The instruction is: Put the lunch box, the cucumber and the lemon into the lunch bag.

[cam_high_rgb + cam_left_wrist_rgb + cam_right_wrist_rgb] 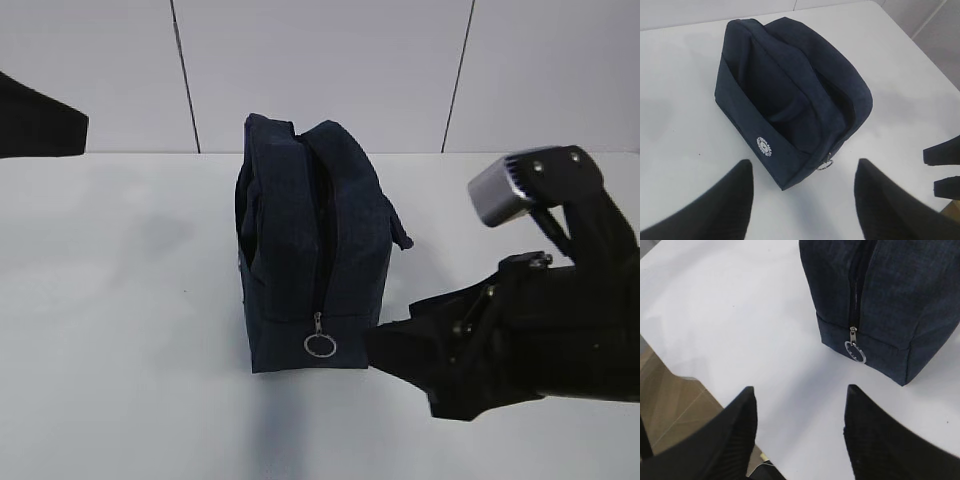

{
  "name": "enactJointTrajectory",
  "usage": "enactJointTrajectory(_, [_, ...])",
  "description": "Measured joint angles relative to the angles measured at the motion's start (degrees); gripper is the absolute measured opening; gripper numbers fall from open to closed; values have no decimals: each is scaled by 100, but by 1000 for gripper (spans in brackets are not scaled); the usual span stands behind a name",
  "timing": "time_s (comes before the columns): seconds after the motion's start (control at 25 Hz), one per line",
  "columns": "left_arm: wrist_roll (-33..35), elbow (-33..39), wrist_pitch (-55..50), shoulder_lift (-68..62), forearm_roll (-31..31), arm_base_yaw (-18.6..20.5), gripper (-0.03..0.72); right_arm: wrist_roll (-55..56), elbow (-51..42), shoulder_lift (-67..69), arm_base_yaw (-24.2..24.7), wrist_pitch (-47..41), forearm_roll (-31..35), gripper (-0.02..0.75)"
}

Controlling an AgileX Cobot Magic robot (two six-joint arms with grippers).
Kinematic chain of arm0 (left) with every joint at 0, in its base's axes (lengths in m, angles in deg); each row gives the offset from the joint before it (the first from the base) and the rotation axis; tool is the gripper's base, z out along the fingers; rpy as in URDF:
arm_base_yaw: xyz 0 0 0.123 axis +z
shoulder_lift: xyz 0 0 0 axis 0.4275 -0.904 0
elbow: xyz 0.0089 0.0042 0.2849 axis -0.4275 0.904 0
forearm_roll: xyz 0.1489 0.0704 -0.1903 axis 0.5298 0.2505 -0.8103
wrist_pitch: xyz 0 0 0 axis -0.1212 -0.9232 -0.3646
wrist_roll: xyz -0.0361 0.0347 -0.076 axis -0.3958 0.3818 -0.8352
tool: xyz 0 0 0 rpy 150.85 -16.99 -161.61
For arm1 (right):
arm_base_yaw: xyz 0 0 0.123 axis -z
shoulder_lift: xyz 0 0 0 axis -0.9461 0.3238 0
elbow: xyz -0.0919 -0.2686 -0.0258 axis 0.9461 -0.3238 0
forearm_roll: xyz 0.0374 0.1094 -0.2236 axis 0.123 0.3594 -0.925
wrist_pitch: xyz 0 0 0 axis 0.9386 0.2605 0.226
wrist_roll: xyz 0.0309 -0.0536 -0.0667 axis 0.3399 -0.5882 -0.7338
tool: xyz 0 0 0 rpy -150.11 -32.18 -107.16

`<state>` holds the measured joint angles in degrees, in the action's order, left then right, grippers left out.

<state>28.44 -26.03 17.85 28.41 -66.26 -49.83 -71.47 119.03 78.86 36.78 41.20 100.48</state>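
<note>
**Bag stands ready, both grippers empty**

The lunch bag (312, 255) stands upright mid-table (120, 330), zipper end and ring pull (320, 345) facing the camera, its long axis running away from it. The right gripper (800, 435), fingers apart and holding nothing, sits just right of the bag's near corner, the nearer arm. The left gripper (802, 200), also spread and empty, looks down on the bag from farther off. Lunch box, cucumber and lemon are not visible.

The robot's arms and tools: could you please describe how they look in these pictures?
Both are black. The right arm carries a silver-grey camera housing on a black bracket with small screws. The left tool and the right tool each have two broad, tapering matt black fingers with finely ribbed surfaces. No cables or markings are visible.
</note>
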Motion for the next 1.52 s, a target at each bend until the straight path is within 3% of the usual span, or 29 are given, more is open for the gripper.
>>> enactJointTrajectory(0.24, [0, 0, 164, -86, 0, 0, 449, -24, 0, 488, -898, 1352, 217, 441])
enactJointTrajectory(0.76, [0, 0, 682, -170, -10, 0, 449, -33, -33, 1792, -2059, 3367, 412, 440])
enactJointTrajectory(1.16, [0, 671, 1213, -170, 12, 0, 449, 301, -33, 2668, -2261, 4443, -109, 440])
enactJointTrajectory(1.52, [0, 682, 1468, -170, 34, 0, 447, 747, 22, 3297, -2265, 4963, -863, 440])
